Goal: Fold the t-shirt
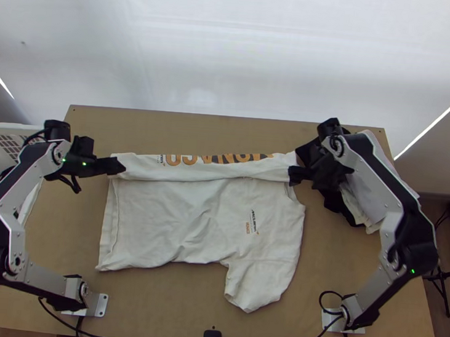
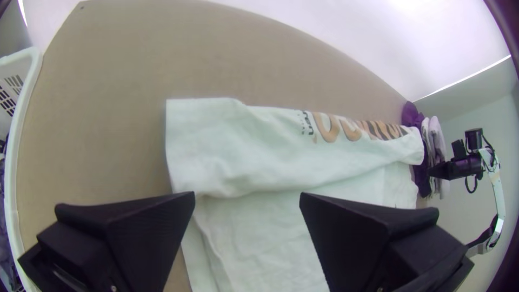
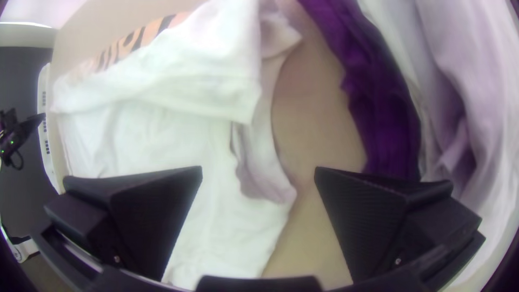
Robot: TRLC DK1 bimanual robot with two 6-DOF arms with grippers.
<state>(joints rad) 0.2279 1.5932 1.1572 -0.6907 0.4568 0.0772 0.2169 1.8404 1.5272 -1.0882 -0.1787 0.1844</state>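
White t-shirt [image 1: 202, 222] flat on the table [image 1: 172, 300], far long side turned inward as a folded band [image 1: 206, 170] with orange lettering [image 1: 225, 159] along it; the near-side sleeve [image 1: 255, 288] lies spread. Left pincer [image 2: 247, 197]: wide, at the hem end of the t-shirt. Right pincer [image 3: 258, 170]: wide, at the t-shirt's shoulder end. Neither appears to hold cloth. Step in hand, as judged: first lengthwise fold, roughly laid and in need of checking. To do it well, any tug on the band should be light and matched at both ends, since a one-sided pull would skew the t-shirt. Lift both pincers clear before travelling, or a fingertip may snag the loose upper layer. Caution at the shoulder end: purple garment [image 3: 378, 108] and pile of clothes [image 1: 365, 200] sit just beside the t-shirt, so a low grasp there could take the wrong cloth. Probable next move: pinch the sleeve and the near hem corner, raise them together, lay that side over the band, then smooth the ripples in the t-shirt's body
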